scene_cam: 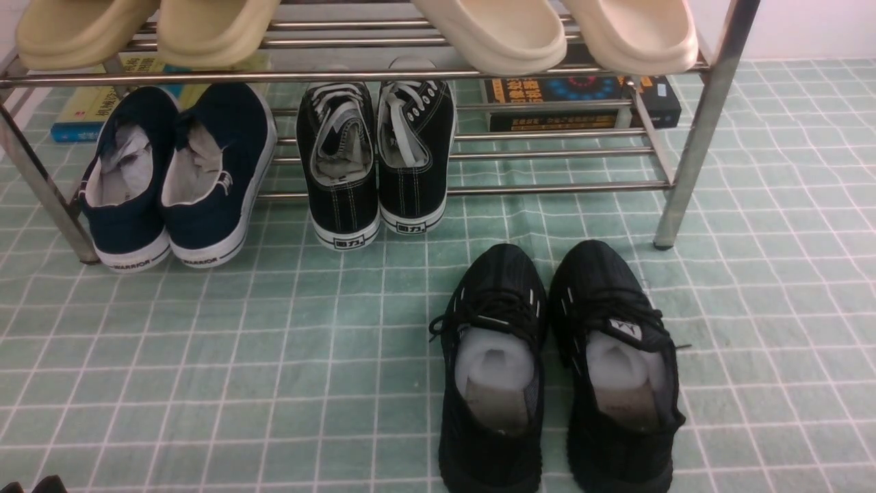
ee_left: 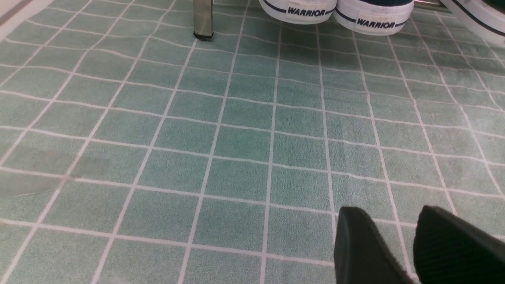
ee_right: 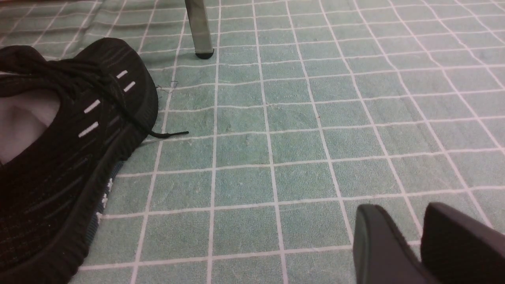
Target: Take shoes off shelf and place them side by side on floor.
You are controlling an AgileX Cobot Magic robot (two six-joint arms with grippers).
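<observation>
I am holding my right gripper (ee_right: 406,213) parted, its fingertips standing a little way apart with nothing between them. My left gripper (ee_left: 390,215) is also spreading its fingertips on an empty gap (a modest one). Both are hovering over the pale green, white-gridded floor (scene_cam: 205,383).

Near my right gripper, the task's shoes are resting on that floor: the left black knit sneaker (scene_cam: 491,452) and the right black knit sneaker (scene_cam: 619,452) are sitting upright side by side, toes pointing toward the rack and heels toward me. The right one is slanting slightly, and a lace end (ee_right: 169,135) is sticking out from its outer side. White stuffing (scene_cam: 494,363) is showing inside each (rather neatly tucked).

Farther out, the metal shelf (scene_cam: 698,144) is standing beyond their toes. On its lower tier, navy slip-ons (scene_cam: 233,130) are lying at the left, with black canvas sneakers (scene_cam: 414,188) beside them, nearer the middle. Cream clogs (scene_cam: 496,41) are lining the upper tier (I am seeing only part of them). Behind the lower rods, a yellow-and-blue book (scene_cam: 85,113) and a dark box or book (scene_cam: 660,103) are lying.
</observation>
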